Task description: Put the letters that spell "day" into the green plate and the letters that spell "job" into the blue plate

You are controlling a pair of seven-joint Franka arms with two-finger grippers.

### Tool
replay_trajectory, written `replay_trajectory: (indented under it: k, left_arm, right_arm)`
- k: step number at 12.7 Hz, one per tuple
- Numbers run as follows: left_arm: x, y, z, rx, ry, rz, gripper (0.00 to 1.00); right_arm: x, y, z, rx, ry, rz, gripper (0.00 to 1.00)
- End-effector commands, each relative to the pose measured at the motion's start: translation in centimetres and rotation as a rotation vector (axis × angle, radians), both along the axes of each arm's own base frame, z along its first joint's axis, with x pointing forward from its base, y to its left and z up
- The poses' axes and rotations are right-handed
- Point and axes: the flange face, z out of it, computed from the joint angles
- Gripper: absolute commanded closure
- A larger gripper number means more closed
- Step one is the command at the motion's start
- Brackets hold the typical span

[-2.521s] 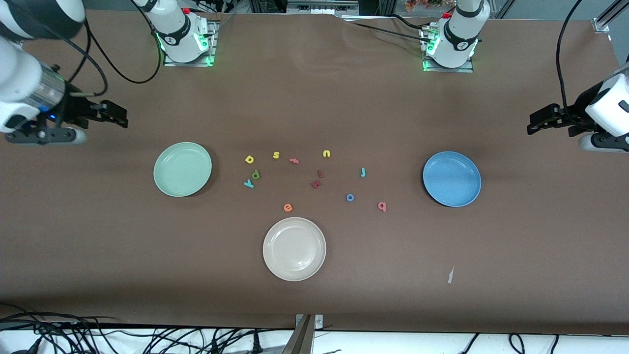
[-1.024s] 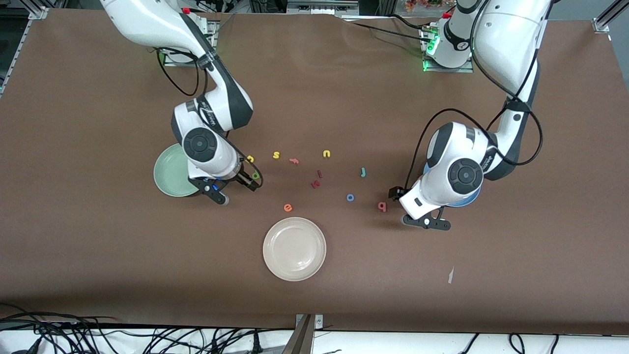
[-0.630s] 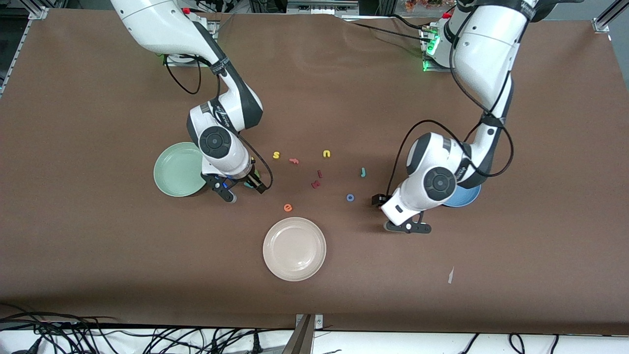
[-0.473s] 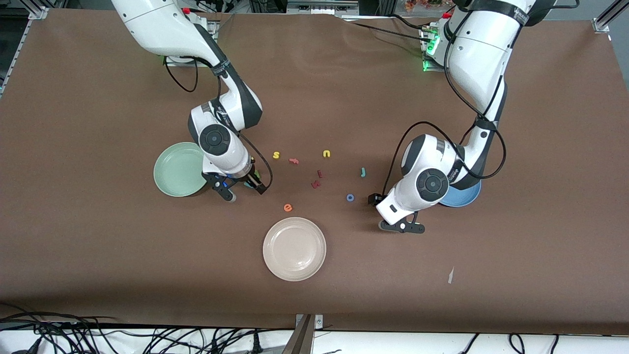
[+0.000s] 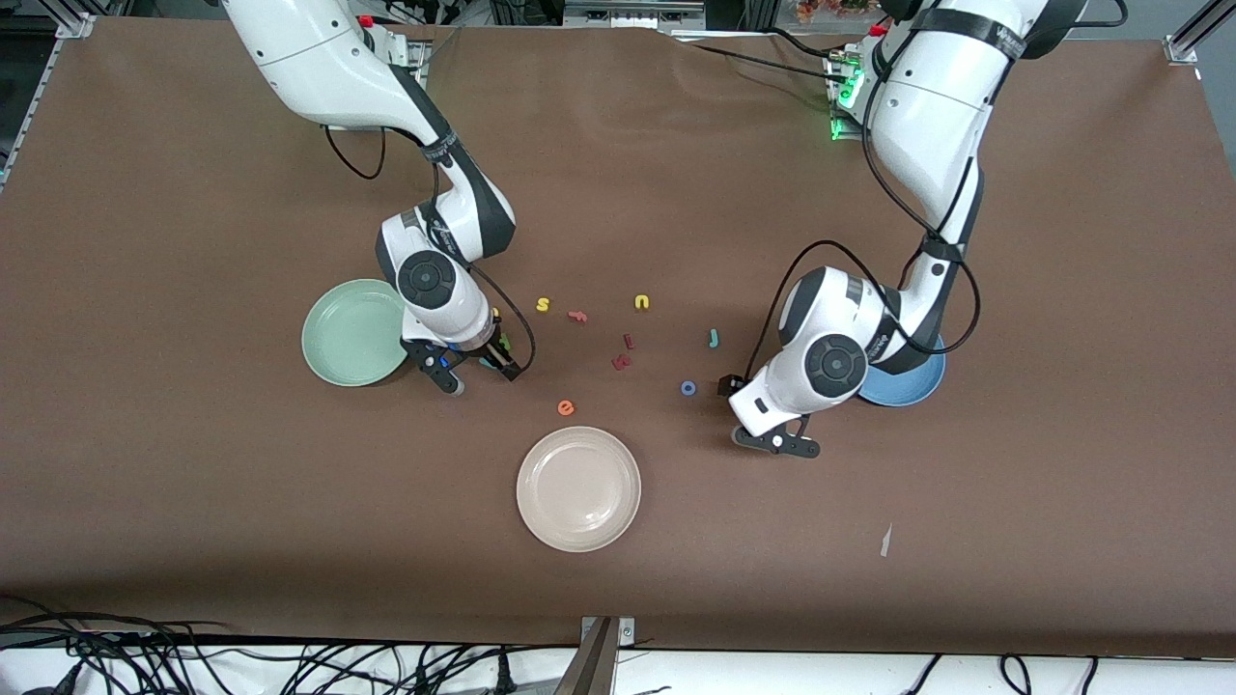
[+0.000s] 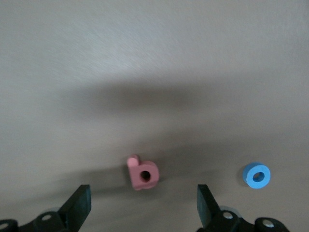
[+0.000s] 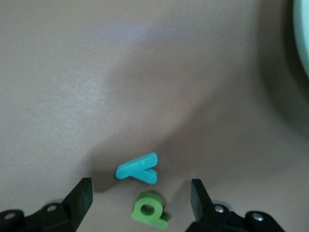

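Observation:
My right gripper [image 5: 480,364] hangs low and open beside the green plate [image 5: 340,338]. In the right wrist view the bright green "d" [image 7: 149,210] lies between its fingers, untouched, with the teal "y" [image 7: 137,168] just past it. The arm hides most of the yellow "a" [image 5: 495,313]. My left gripper [image 5: 748,410] is open, low over the pinkish "b" [image 6: 142,173], which lies a little ahead of its open jaws. The blue "o" [image 5: 688,388] sits close by and the teal "j" [image 5: 714,337] farther from the camera. The left arm partly covers the blue plate [image 5: 912,391].
A cream plate [image 5: 578,488] sits nearest the camera, with an orange "e" [image 5: 566,407] just past it. Yellow "s" [image 5: 543,305], a pink letter [image 5: 577,316], yellow "u" [image 5: 642,302] and two dark red letters [image 5: 625,352] lie between the grippers.
Both arms have swung in from the table ends and come down over the letters. Over the last second the left gripper slid over the "b" toward the "o"; the right gripper settled over the "d".

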Motion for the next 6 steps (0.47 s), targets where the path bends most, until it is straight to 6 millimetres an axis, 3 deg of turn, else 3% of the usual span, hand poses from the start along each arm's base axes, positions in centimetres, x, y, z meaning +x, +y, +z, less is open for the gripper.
replay_trajectory:
  k: [1, 4, 6]
  left_arm:
    - [0.11, -0.71, -0.65, 0.025, -0.008, -0.048, 0.07]
    - [0.14, -0.51, -0.73, 0.067, -0.023, -0.073, 0.24]
    - [0.16, -0.4, -0.84, 0.071, -0.021, -0.044, 0.41]
  right_arm:
    - [-0.17, -0.1, 0.27, 0.009, -0.013, -0.02, 0.31]
    - [-0.03, -0.35, 0.34, 0.008, -0.017, -0.024, 0.34]
    - [-0.15, -0.52, 0.15, 0.004, -0.013, -0.024, 0.35]
